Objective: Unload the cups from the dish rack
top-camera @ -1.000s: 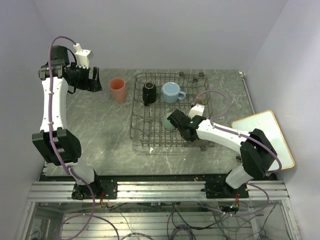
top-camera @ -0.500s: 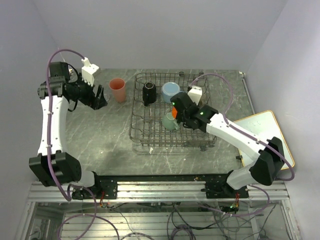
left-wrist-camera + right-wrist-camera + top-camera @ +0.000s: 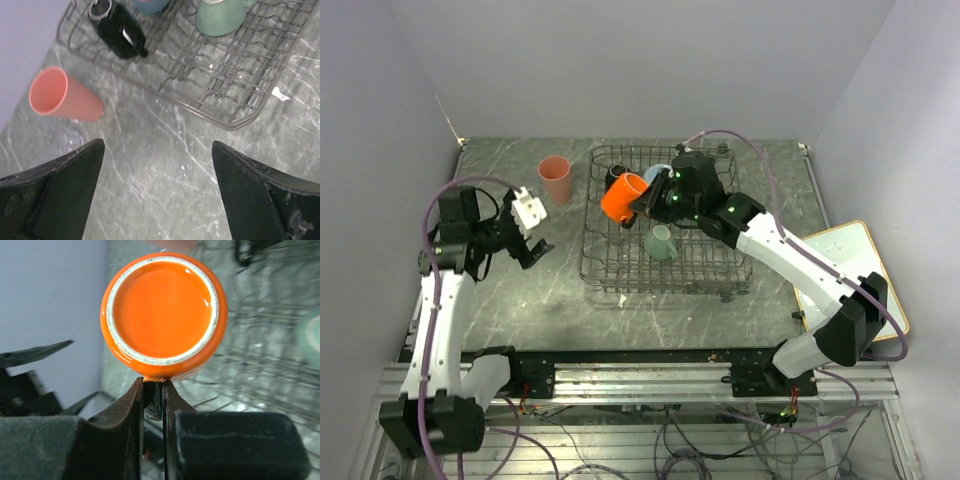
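My right gripper (image 3: 642,200) is shut on the orange mug (image 3: 623,196) and holds it tilted above the left part of the dish rack (image 3: 665,286). In the right wrist view the mug's bottom (image 3: 164,310) faces the camera, above the closed fingers (image 3: 135,405). In the rack are the black mug (image 3: 616,174), the light-blue mug (image 3: 660,172), partly hidden, and the mint-green cup (image 3: 662,242). The pink tumbler (image 3: 555,178) stands on the table left of the rack. My left gripper (image 3: 535,237) is open and empty over the table. The beige cup is out of view.
A white board with an orange rim (image 3: 850,275) lies at the right edge. A white scrap (image 3: 280,93) lies by the rack's near corner. Something clear and round (image 3: 70,139) sits on the table beside the pink tumbler (image 3: 62,97).
My right gripper has lifted the orange mug out of the rack, up and to the left. My left arm has swung from the far left back toward the near side and lowered.
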